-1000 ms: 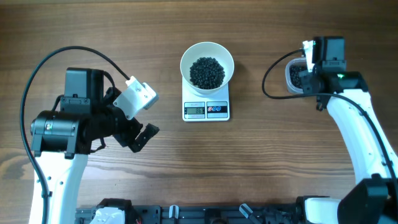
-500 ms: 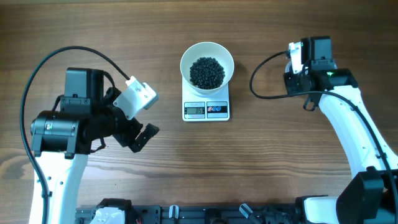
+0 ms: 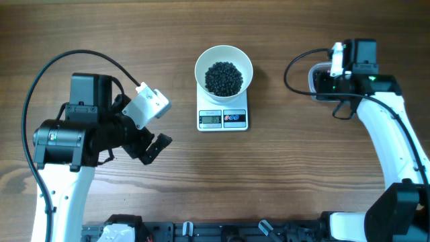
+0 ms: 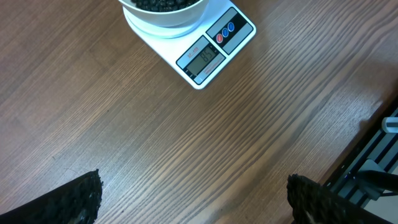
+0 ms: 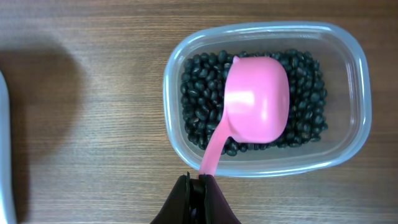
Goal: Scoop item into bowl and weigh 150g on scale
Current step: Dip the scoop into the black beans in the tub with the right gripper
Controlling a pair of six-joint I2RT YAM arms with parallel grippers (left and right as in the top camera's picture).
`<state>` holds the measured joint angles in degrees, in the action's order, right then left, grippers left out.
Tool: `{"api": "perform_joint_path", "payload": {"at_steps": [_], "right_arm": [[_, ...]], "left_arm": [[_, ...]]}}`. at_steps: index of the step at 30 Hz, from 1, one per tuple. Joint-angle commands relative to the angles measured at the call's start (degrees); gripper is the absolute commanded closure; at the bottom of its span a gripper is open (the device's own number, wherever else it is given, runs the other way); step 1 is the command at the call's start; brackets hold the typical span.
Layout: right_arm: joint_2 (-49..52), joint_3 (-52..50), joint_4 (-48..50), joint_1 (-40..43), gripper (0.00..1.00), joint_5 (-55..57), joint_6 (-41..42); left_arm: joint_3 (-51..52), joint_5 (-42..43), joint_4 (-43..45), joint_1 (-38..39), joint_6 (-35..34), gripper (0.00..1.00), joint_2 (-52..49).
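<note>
Right jaws clamped on pink plastic scoop (image 5: 255, 109) handle — cup over glossy black beans (image 5: 193, 106) in clear tub (image 5: 359, 93), far right. Left jaws wide open, empty. More beans in round white bowl (image 3: 201, 62) on white digital scale (image 3: 223, 119).

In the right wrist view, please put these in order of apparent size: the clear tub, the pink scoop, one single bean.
Largest to smallest:
1. tub
2. scoop, which is held above the beans, so it is slightly nearer the camera
3. bean, clearly the smallest

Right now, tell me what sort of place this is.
Probably a robotics test bench: robot arms at a wooden table, a scale carrying a bowl of beans, a pink scoop in a tub.
</note>
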<state>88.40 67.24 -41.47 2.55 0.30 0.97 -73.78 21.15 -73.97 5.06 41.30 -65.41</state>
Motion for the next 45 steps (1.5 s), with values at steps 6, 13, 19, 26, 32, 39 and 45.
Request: {"api": "perform_joint_path", "payload": {"at_steps": [6, 13, 19, 26, 32, 39, 45], "right_arm": [[0.9, 0.7, -1.9, 5.6, 0.96, -11.3, 5.7], [-0.3, 1.3, -3.0, 7.1, 0.96, -12.9, 6.9], [-2.5, 2.3, -6.0, 7.5, 0.96, -12.9, 8.2], [-3.1, 2.3, -7.6, 9.0, 0.96, -12.9, 11.2], [-3.1, 1.6, -7.3, 10.8, 0.96, -13.8, 14.3], [-1.8, -1.5, -6.6, 11.0, 0.96, -17.0, 15.2], [-1.4, -4.2, -5.7, 11.0, 0.96, -17.0, 17.2]], "left_arm": [[-0.3, 1.3, 0.0, -0.5, -0.2, 0.0, 0.5], [-0.3, 1.3, 0.0, -0.5, -0.2, 0.0, 0.5], [-0.3, 1.3, 0.0, -0.5, -0.2, 0.0, 0.5], [-0.3, 1.3, 0.0, -0.5, -0.2, 0.0, 0.5], [-0.3, 1.3, 0.0, -0.5, -0.2, 0.0, 0.5], [-0.3, 1.3, 0.0, -0.5, -0.2, 0.0, 0.5], [-0.3, 1.3, 0.0, -0.5, -0.2, 0.0, 0.5]]}}
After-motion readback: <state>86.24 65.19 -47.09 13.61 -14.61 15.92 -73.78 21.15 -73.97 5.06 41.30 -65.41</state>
